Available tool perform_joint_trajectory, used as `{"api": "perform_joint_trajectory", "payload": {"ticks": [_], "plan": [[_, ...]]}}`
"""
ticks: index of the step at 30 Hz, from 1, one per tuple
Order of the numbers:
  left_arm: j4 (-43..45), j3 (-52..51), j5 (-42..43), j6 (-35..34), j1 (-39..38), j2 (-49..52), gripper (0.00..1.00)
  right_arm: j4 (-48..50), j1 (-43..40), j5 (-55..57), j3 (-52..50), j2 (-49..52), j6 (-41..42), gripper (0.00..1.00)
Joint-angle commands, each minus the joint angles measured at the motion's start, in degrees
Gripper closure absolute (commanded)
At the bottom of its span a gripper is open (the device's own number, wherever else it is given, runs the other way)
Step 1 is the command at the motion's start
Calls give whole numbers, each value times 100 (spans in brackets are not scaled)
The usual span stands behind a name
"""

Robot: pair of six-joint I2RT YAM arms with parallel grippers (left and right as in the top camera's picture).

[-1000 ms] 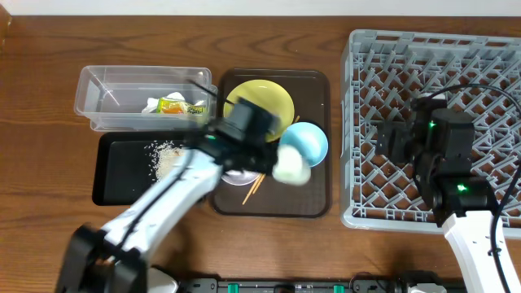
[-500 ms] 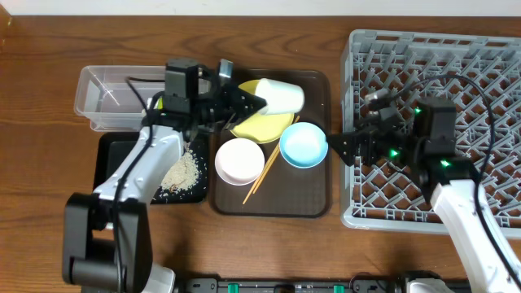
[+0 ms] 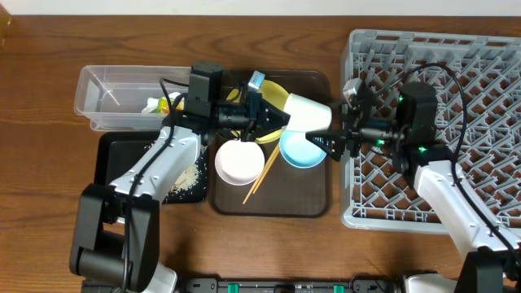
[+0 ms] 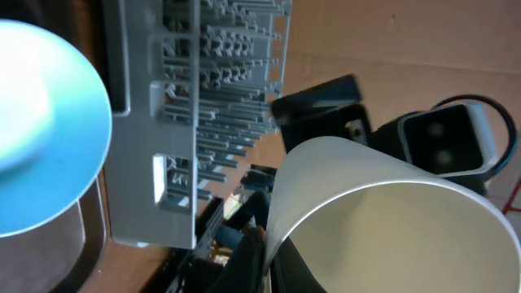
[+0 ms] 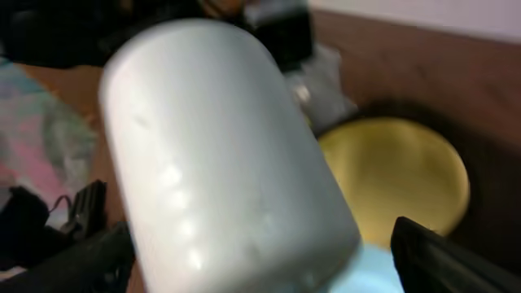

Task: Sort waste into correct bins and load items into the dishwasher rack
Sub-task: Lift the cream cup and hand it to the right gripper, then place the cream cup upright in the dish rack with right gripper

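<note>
The left arm stretches level over the brown tray (image 3: 285, 195), its claw (image 3: 273, 120) clenched on the rim of the sideways white cup (image 3: 308, 114), while the right arm reaches leftward, its claw (image 3: 332, 126) spread wide around the cup's base.

You are looking down on a brown wooden surface (image 3: 49, 187). Its grain runs from side to side, and the light on it is soft and even, with only faint shadows. Along the far edge you can see a thin pale strip (image 3: 244, 6); you cannot tell if it is wall or floor. From the left wrist view, you see a plain tan backdrop (image 4: 391, 49) with thin lines across it.
</note>
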Motion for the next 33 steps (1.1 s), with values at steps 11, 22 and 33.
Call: {"api": "perform_joint_trajectory", "payload": {"ticks": [11,22,33], "plan": [[332,87,468,-437,7,9,94,323,105,-1185,94,37,-345,10],[376,87,610,-472,4,9,94,793,101,-1137,94,37,-343,23],[374,87,612,-474,4,9,94,839,101,-1137,94,37,-343,32]]}}
